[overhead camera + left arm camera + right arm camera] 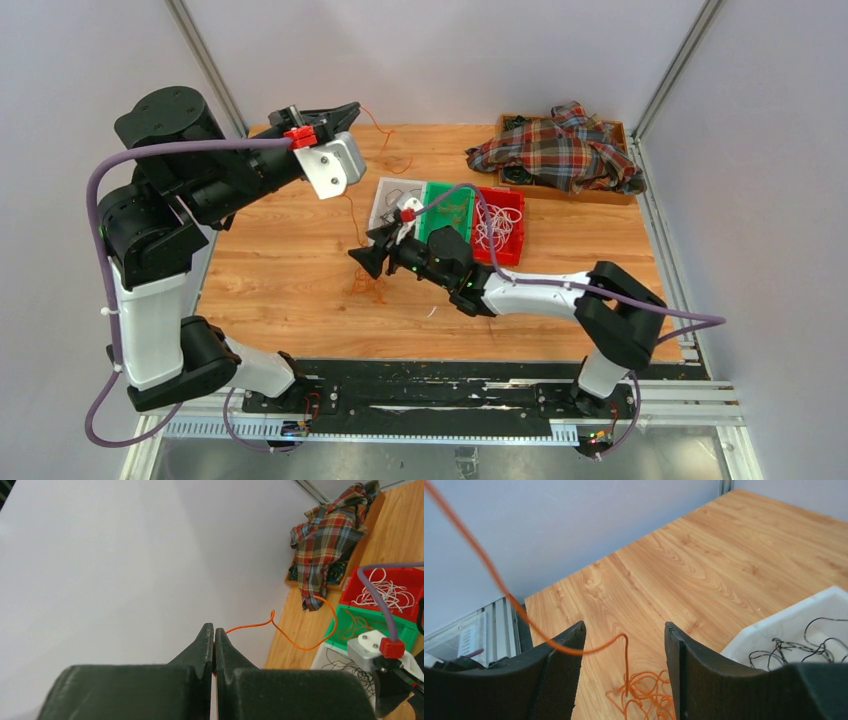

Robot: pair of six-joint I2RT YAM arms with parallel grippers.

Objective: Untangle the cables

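Table: ahead of the arm bases, walls to the left, right and behind.
Left bin, middle bin, right bin: side by side and touching, mid-table, loose cables in each.
Tray: behind and right of the bins, at the far right corner.
Shirt: heaped on the tray, hanging over its left end.
Cable pile: on the table, left of the bins and nearer.
Strand: up through the air from the pile to the left gripper.
Left gripper: above the far left of the table.
Right gripper: high above the pile, beside the left bin.

No text, label or number is readable (anywhere shown).
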